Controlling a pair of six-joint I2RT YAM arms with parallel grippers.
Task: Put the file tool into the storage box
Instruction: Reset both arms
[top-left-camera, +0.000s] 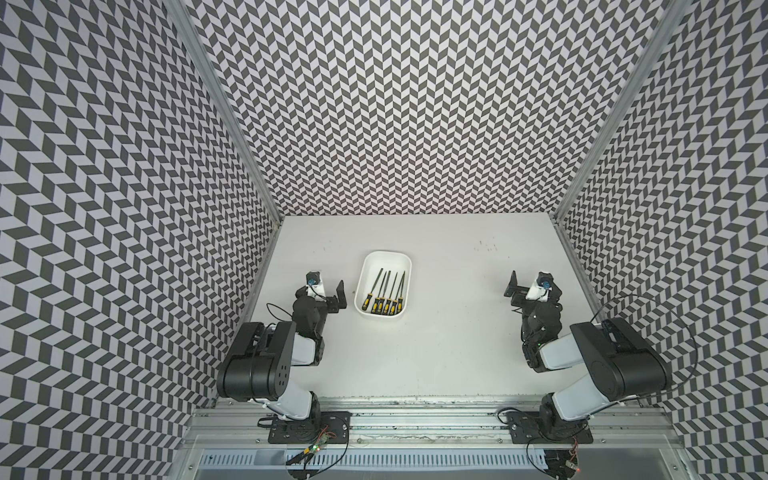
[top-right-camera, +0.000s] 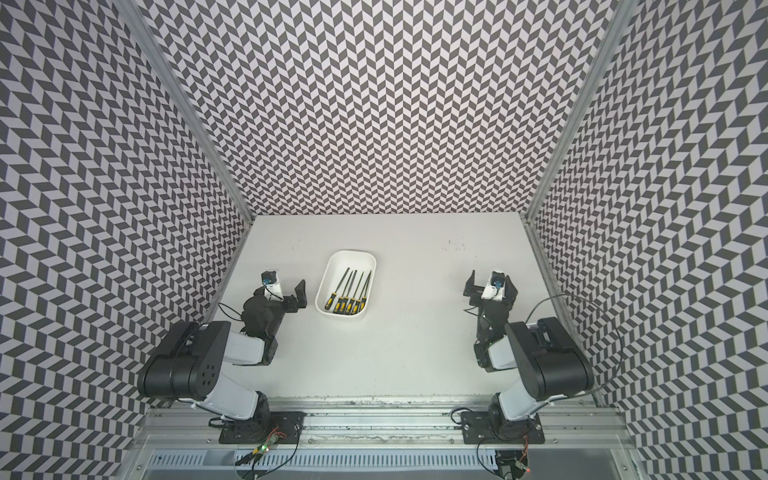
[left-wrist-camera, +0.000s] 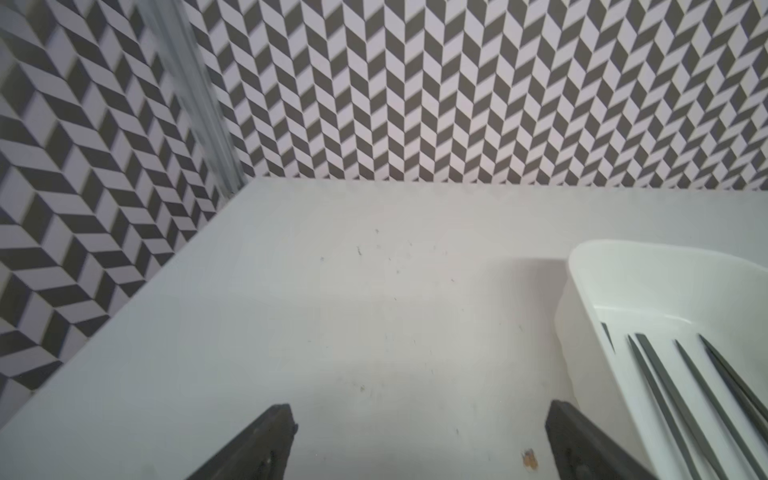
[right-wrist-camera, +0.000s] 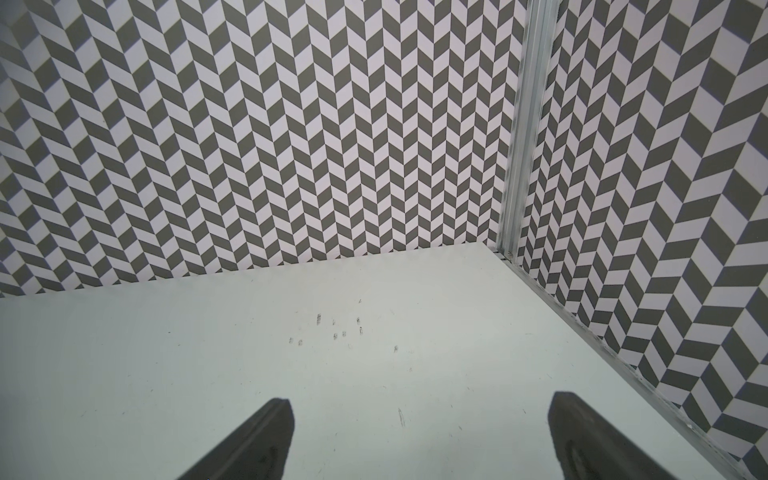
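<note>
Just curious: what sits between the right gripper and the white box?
Nothing; in both top views only bare table separates the right gripper from the box.

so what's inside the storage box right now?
Six files lie side by side on the floor of the storage box, black-and-yellow handles at its near end, blades toward its far end. Nothing else shows; the floor directly under them is covered.

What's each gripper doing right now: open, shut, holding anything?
Left gripper: open, jaws wide apart, holding nothing, beside the storage box.
Right gripper: open, jaws wide apart, holding nothing.
</note>
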